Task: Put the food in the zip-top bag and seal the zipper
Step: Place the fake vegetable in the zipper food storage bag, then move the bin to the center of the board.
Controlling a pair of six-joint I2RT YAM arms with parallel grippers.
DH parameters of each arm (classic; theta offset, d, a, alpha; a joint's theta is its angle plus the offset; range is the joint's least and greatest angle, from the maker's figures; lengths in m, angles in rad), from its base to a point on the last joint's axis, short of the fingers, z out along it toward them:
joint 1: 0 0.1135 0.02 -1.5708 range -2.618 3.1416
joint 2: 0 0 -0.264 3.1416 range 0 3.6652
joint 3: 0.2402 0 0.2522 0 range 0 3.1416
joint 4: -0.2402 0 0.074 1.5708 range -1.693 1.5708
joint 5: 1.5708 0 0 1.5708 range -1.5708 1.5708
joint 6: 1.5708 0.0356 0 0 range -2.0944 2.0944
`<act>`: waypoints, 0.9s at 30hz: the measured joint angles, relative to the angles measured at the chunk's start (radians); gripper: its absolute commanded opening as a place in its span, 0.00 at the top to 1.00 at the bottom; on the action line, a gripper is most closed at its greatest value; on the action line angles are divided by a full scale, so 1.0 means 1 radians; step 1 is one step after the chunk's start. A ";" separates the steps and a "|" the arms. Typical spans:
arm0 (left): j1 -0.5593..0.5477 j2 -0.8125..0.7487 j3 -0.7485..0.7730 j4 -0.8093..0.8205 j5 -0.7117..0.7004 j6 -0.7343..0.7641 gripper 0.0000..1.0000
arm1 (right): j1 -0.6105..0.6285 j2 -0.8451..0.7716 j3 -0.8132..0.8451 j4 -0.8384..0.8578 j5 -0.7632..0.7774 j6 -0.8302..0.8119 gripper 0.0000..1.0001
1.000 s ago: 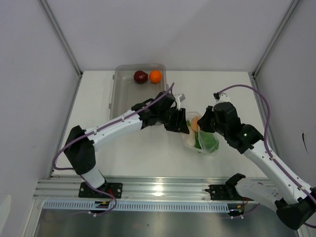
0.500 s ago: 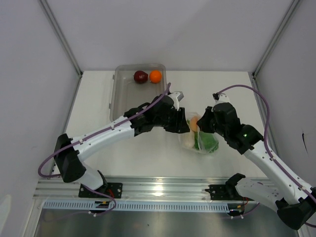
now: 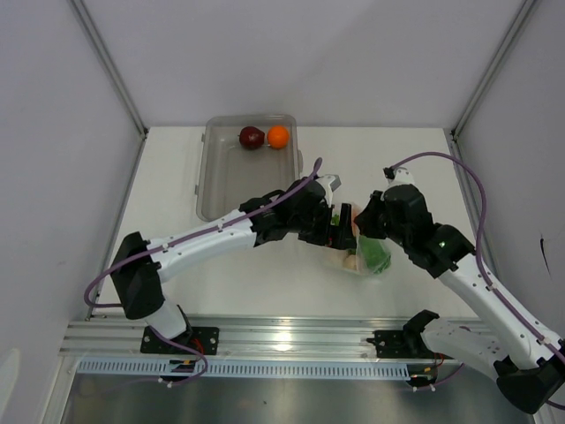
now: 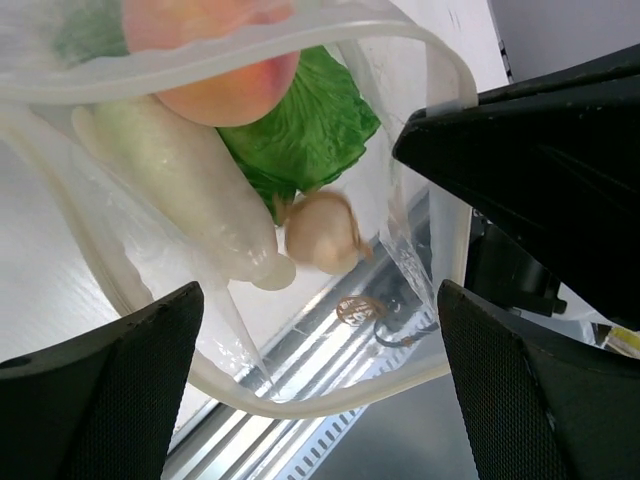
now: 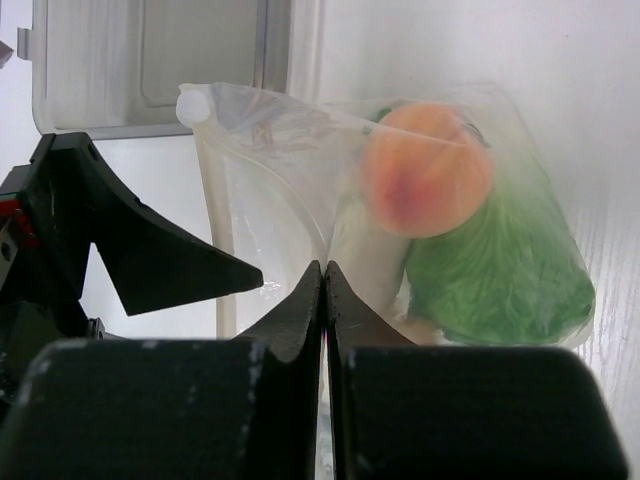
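The clear zip-top bag (image 3: pixel 360 254) lies between both grippers and holds food: a peach-coloured fruit (image 5: pixel 425 170), green lettuce (image 5: pixel 495 270), a white radish (image 4: pixel 185 190) and a small beige lump (image 4: pixel 322 232). My left gripper (image 3: pixel 340 228) stands open at the bag's mouth, its fingers (image 4: pixel 100 400) set wide on either side of the pale zipper strip (image 4: pixel 330 398). Nothing is between them but the bag's rim. My right gripper (image 5: pixel 325 268) is shut on the bag's film next to the mouth. A dark red bulb (image 3: pixel 252 137) and an orange (image 3: pixel 278 136) sit in the tray.
A grey translucent tray (image 3: pixel 225 177) stands at the back left of the bag, close behind the left arm. The aluminium rail (image 3: pixel 282 340) runs along the near edge. White walls close in on both sides.
My left gripper has moved right, over the bag's mouth, and opened wide. The beige lump now shows low inside the bag. The right gripper has held still on the bag.
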 measured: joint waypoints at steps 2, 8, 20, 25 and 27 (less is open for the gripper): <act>0.000 -0.007 -0.004 -0.003 -0.020 0.004 0.01 | 0.000 -0.002 0.000 -0.002 0.002 0.000 1.00; 0.009 -0.153 -0.091 -0.017 -0.164 0.018 0.01 | 0.000 -0.011 0.000 -0.008 0.013 -0.001 1.00; 0.310 -0.249 -0.113 -0.067 -0.277 0.042 0.56 | 0.000 -0.013 0.000 -0.016 0.019 -0.001 1.00; 0.420 -0.137 -0.084 -0.091 -0.259 0.062 0.85 | 0.000 -0.013 0.000 -0.016 0.020 -0.001 1.00; 0.444 -0.070 -0.062 -0.101 -0.243 0.070 1.00 | 0.000 -0.013 0.000 -0.016 0.020 -0.001 1.00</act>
